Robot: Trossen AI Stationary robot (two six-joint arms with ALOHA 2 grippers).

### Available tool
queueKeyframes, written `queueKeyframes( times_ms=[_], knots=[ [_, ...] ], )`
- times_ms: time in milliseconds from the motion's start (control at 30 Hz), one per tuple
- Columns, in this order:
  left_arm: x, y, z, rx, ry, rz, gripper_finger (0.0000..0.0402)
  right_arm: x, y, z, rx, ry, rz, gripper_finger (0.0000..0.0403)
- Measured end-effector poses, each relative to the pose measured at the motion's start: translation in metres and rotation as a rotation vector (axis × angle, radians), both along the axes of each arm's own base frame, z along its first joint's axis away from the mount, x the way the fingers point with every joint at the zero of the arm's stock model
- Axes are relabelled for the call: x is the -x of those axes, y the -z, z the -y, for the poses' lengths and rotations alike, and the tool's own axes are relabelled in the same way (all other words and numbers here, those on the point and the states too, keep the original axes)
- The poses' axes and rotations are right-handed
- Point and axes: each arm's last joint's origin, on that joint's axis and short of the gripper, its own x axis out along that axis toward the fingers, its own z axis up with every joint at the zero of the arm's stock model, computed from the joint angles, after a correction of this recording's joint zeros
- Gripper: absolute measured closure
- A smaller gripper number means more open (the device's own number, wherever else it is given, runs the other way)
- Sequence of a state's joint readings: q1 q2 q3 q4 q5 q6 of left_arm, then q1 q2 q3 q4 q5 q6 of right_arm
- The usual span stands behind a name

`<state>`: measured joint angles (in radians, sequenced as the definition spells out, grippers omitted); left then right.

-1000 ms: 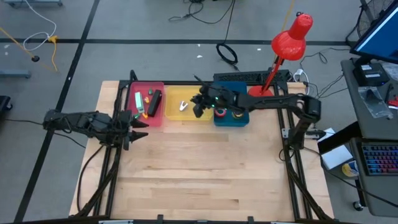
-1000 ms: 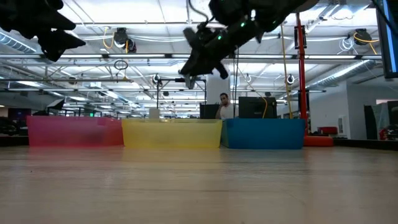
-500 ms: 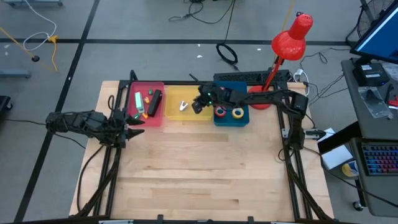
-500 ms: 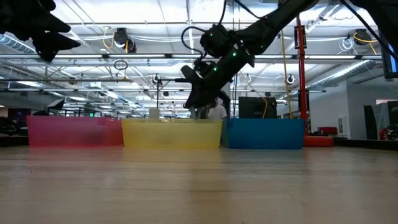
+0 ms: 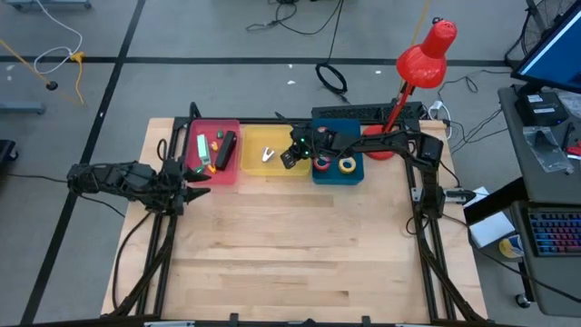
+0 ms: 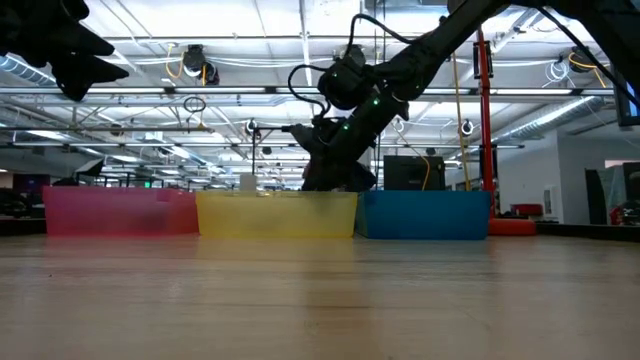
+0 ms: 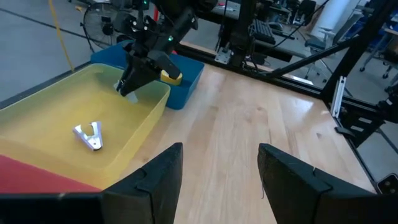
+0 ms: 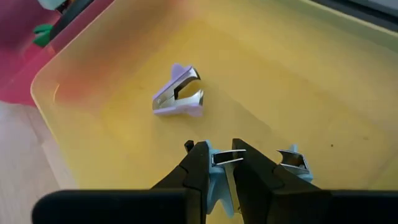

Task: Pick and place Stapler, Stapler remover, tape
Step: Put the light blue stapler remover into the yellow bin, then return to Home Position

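Note:
My right gripper point(image 5: 288, 158) hangs over the yellow bin point(image 5: 270, 166), down at its rim point(image 6: 326, 182), and is shut on a pale blue staple remover point(image 8: 224, 163). A lilac staple remover point(image 8: 179, 93) lies flat on the yellow bin's floor. The black stapler point(image 5: 226, 148) lies in the pink bin point(image 5: 201, 173). A yellow tape roll point(image 5: 349, 165) and a red one point(image 5: 322, 164) lie in the blue bin point(image 5: 338, 178). My left gripper point(image 5: 193, 184) waits open at the table's left side, near the pink bin. My right gripper pinches the pale blue staple remover between its two fingers, coming from above and slanting toward the table's left. The metal claws point(image 8: 225, 157) show between the fingertips. A second pale blue part with a metal tip point(image 8: 292, 160) sticks out beside one finger. It hangs above the bin floor.
The three bins stand side by side along the table's far edge. A red desk lamp point(image 5: 419, 64) rises behind the blue bin. Green items point(image 5: 201, 150) lie in the pink bin. Bare wooden table point(image 5: 290, 245) stretches toward the near edge.
My right gripper has come down from well above the bins to the yellow bin's rim, still shut on the pale blue remover, and its arm has drawn back toward the far edge. My left gripper has shifted slightly toward the table's left edge.

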<state>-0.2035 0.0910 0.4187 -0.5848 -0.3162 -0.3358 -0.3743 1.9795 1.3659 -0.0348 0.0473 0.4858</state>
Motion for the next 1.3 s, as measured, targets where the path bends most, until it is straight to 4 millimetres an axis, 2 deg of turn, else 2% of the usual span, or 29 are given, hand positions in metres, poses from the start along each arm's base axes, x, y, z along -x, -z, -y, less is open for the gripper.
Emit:
queueKeyframes(
  times_ms=[167, 433, 800, 1000, 1133, 1300],
  knots=[
    [0.000, 0.000, 0.000, -0.001, 0.000, 0.000, 0.0195, 0.001, 0.000, 0.002, 0.000, 0.006, -0.001, 0.0353],
    [0.000, 0.000, 0.000, -0.001, 0.000, 0.000, 0.0194, 0.003, 0.002, 0.002, -0.011, 0.006, -0.027, 0.0304],
    [0.000, -0.001, 0.000, -0.008, 0.012, 0.011, 0.0195, 0.004, 0.003, 0.001, -0.023, -0.002, -0.040, 0.0280],
    [-0.003, -0.003, 0.002, -0.009, 0.052, 0.054, 0.0194, 0.003, 0.003, -0.001, -0.045, -0.036, -0.031, 0.0250],
    [-0.013, 0.009, 0.005, 0.001, 0.095, 0.101, 0.0195, 0.003, 0.003, -0.001, -0.048, -0.033, -0.030, 0.0227],
    [-0.028, 0.038, 0.011, 0.070, 0.178, 0.156, 0.0194, 0.004, -0.001, -0.001, -0.043, -0.035, -0.019, 0.0208]
  ],
)
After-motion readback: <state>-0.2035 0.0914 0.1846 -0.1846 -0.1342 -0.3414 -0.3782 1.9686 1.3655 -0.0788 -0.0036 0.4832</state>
